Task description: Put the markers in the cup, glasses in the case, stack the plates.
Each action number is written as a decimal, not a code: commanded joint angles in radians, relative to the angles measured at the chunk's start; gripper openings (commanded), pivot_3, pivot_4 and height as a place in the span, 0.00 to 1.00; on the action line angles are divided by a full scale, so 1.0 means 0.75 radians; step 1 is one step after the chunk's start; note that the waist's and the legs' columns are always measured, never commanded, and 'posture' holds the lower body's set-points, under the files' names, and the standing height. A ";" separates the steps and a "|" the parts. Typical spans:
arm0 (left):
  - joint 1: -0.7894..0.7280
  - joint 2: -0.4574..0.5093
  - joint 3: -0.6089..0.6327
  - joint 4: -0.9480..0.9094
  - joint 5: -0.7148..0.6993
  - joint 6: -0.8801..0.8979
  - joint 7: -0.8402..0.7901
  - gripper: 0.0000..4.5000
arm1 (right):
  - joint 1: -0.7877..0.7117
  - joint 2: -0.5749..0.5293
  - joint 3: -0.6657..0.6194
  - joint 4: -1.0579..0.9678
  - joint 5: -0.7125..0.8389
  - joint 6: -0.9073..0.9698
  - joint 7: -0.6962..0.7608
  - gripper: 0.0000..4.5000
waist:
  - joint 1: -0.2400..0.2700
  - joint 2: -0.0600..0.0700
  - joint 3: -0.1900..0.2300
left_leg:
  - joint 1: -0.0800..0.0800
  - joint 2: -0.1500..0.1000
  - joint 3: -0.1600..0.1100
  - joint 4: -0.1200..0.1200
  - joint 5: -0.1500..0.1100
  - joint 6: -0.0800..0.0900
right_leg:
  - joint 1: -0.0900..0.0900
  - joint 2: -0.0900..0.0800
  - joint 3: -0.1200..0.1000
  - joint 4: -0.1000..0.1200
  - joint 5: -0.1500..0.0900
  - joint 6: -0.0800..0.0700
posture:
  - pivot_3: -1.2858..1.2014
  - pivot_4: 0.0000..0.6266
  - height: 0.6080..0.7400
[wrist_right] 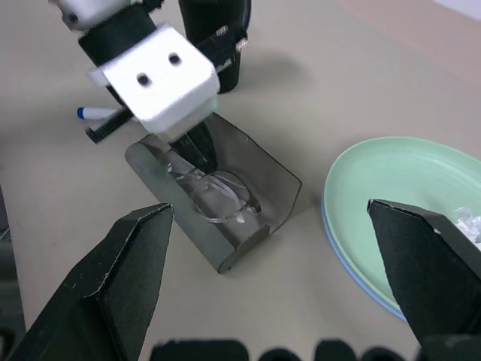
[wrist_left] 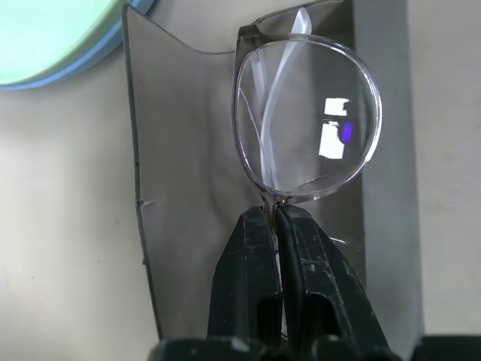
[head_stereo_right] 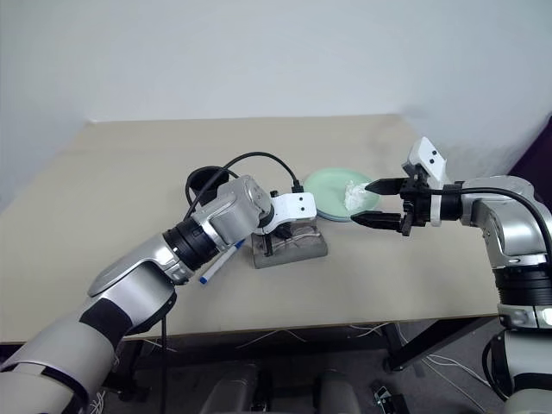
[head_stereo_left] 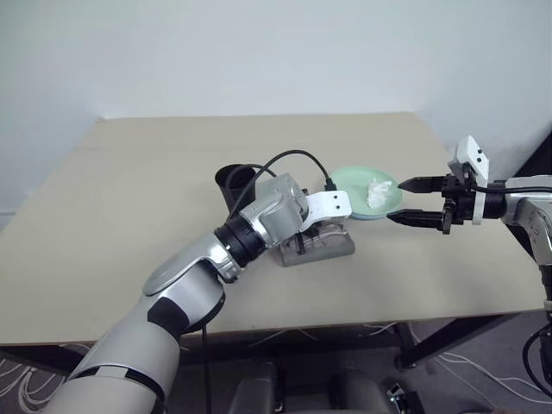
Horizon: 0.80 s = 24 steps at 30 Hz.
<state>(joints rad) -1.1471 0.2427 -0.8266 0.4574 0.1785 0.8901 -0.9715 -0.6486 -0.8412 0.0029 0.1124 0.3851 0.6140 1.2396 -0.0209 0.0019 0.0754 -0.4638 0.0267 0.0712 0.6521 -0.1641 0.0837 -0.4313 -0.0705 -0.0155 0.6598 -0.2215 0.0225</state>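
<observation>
Glasses point(wrist_left: 304, 113) sit pinched at the bridge in the closed left pincer point(wrist_left: 276, 226), right over the open grey case point(wrist_right: 218, 203) on the table point(head_stereo_left: 129, 198). Lowering them level before release should seat them cleanly. Right pincer point(head_stereo_left: 412, 200) hangs wide by the green plate point(head_stereo_right: 328, 185). No readable writing
</observation>
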 commanded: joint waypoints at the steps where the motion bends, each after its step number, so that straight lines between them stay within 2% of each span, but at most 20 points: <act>1: -0.018 -0.025 0.043 0.042 0.037 -0.015 0.030 0.01 | 0.005 -0.023 -0.060 -0.060 0.035 0.004 -0.017 1.00 | 0.000 0.000 0.000 | 0.000 0.000 0.000 0.001 0.000 0.001 | 0.000 0.000 0.000 0.000 0.001 0.001 | 0.52 0.00 0.89; 10: -0.028 -0.043 0.084 0.106 0.060 -0.027 0.043 0.01 | 0.013 -0.016 -0.059 -0.080 0.044 0.016 -0.032 1.00 | 0.000 0.000 0.000 | 0.000 0.000 0.001 0.003 -0.001 0.002 | -0.001 -0.006 -0.001 -0.002 0.007 0.004 | 0.52 0.00 0.89; 20: 0.024 -0.018 0.036 -0.018 0.081 -0.030 -0.050 0.01 | 0.004 -0.010 -0.045 -0.077 0.042 0.009 -0.030 1.00 | 0.000 0.000 0.000 | -0.002 0.000 0.003 0.001 -0.001 0.002 | -0.004 -0.006 0.000 -0.002 0.007 0.004 | 0.52 0.00 0.89; 23: 0.022 -0.002 0.057 -0.056 0.076 -0.028 -0.071 0.13 | 0.001 -0.010 -0.042 -0.076 0.041 0.008 -0.027 1.00 | 0.000 0.000 0.000 | -0.002 0.000 0.003 0.001 -0.001 0.002 | -0.004 -0.006 0.000 -0.002 0.007 0.004 | 0.52 0.00 0.89; 24: 0.019 0.000 0.072 -0.064 0.074 -0.025 -0.069 0.21 | 0.001 -0.010 -0.041 -0.075 0.041 0.007 -0.027 1.00 | 0.000 0.000 0.000 | -0.002 0.000 0.003 0.001 -0.001 0.002 | -0.004 -0.006 0.000 -0.002 0.007 0.004 | 0.52 0.00 0.89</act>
<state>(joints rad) -1.1157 0.2381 -0.8002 0.4460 0.2245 0.8787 -1.0196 -0.6230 -0.8406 -0.0104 0.0829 0.4023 0.6297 1.2201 -0.0210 0.0020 0.0753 -0.4652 0.0266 0.0735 0.6527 -0.1648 0.0851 -0.4346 -0.0753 -0.0152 0.6581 -0.2163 0.0254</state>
